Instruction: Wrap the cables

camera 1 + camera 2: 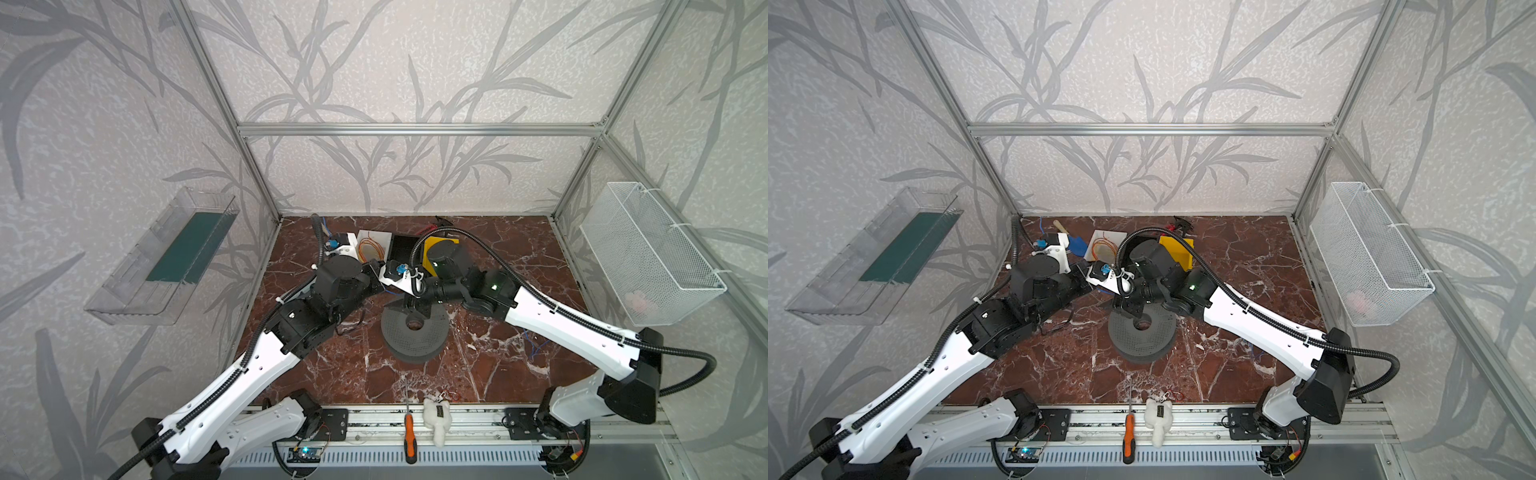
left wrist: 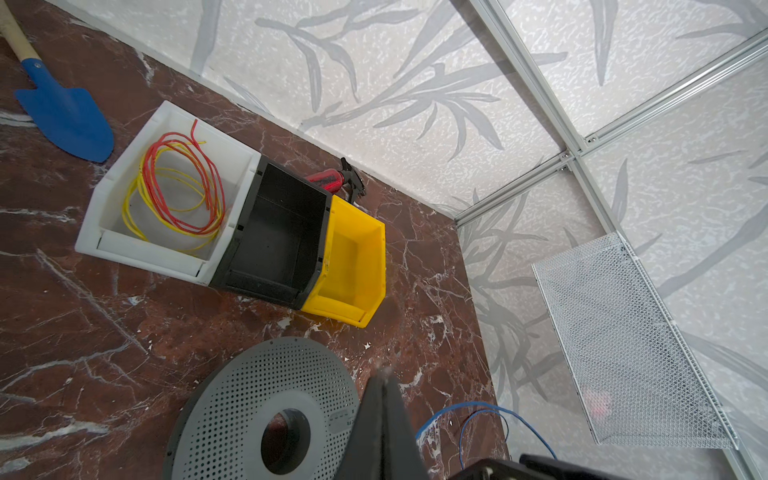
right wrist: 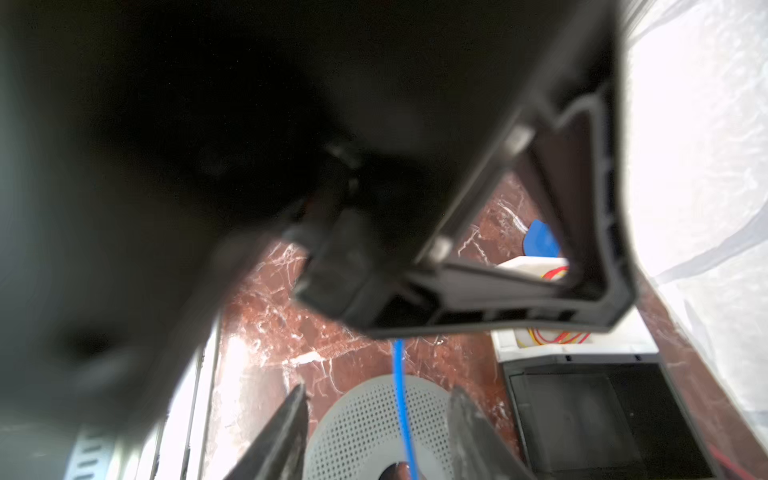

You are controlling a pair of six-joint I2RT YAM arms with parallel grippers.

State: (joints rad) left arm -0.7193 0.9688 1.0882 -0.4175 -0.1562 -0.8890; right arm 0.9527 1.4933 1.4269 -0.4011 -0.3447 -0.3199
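The left gripper [image 2: 384, 376] has its jaws pressed together near the grey spool [image 2: 249, 399]. The right gripper [image 3: 378, 390] stands apart, with the blue cables [image 3: 401, 374] running straight between its fingers toward the spool. In both top views, loose cable lies on the surface [image 1: 353, 374], right of centre.
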